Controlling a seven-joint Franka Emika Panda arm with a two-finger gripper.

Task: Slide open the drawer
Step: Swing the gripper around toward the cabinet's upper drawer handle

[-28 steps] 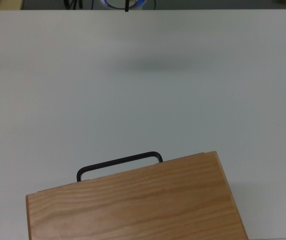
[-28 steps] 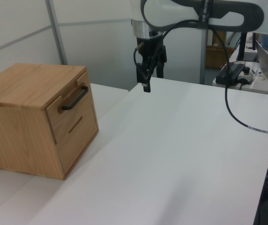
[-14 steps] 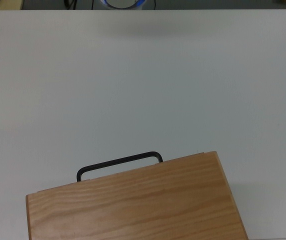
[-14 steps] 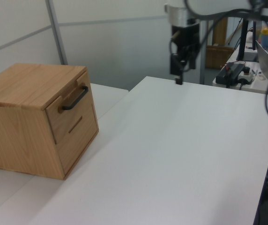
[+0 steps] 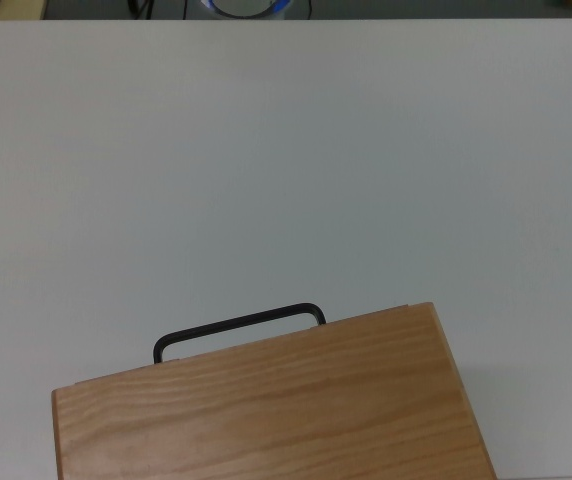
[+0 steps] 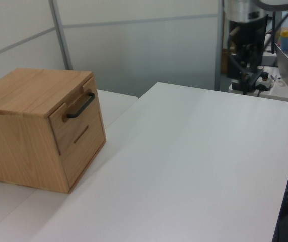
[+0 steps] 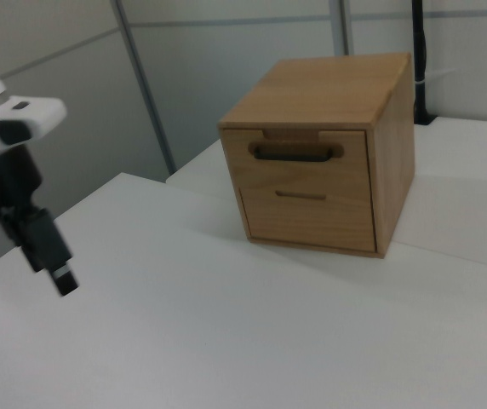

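Observation:
A light-wood cabinet (image 7: pixel 329 94) stands on the white table (image 7: pixel 226 341). Its upper drawer (image 7: pixel 307 158) sits flush in the cabinet front, with a thin black bar handle (image 7: pixel 295 154) across it. The top view shows only the cabinet's top board (image 5: pixel 266 410) and the handle (image 5: pixel 238 325) sticking out past it. In the left view the drawer (image 6: pixel 76 116) and handle (image 6: pixel 81 105) face right. My gripper (image 7: pixel 63 279) hangs above the table far from the cabinet, at the right view's left; in the left view the gripper (image 6: pixel 245 75) is at the far upper right. It holds nothing.
A lower panel with a thin slot (image 7: pixel 301 195) sits under the drawer. Grey partition walls (image 6: pixel 134 45) stand behind the table. Cables and a power strip (image 6: pixel 257 80) lie on a desk beyond the far edge in the left view.
My arm has swung away from the cabinet, toward the left view's right, and its shadow has left the top view. The cabinet and drawer have not moved.

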